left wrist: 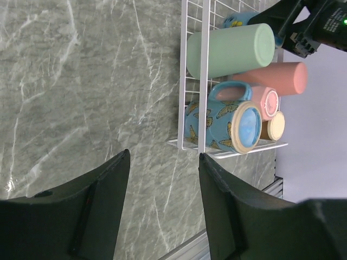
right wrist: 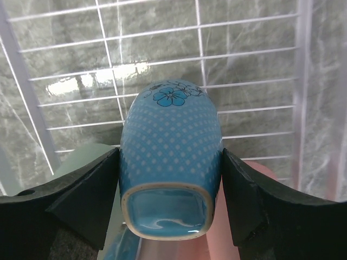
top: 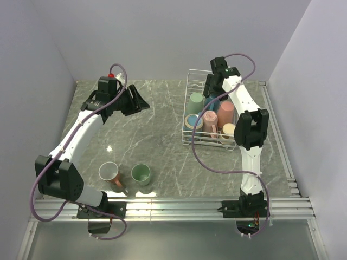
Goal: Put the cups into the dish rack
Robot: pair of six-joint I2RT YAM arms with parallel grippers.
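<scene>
My right gripper [right wrist: 169, 154] is shut on a blue dotted cup [right wrist: 171, 135] with a flower print, one finger on each side, above the wires of the white dish rack [right wrist: 244, 111]. From above, this gripper [top: 213, 93] hangs over the back of the dish rack [top: 190, 81]. Several cups lie in the rack: green [left wrist: 230, 49], blue butterfly [left wrist: 222, 127], salmon [left wrist: 276, 78], pink [left wrist: 265, 100] and cream [left wrist: 275, 125]. On the table near the front stand a green cup [top: 141, 174] and a pale-rimmed, reddish-brown cup [top: 109, 173]. My left gripper [top: 140, 104] is open and empty above the back-left table.
Grey walls close in the table on the left, back and right. A metal rail [top: 179, 206] runs along the near edge between the arm bases. The rack's near corner [left wrist: 183, 142] lies just beyond my left fingertips [left wrist: 122, 162] in the left wrist view.
</scene>
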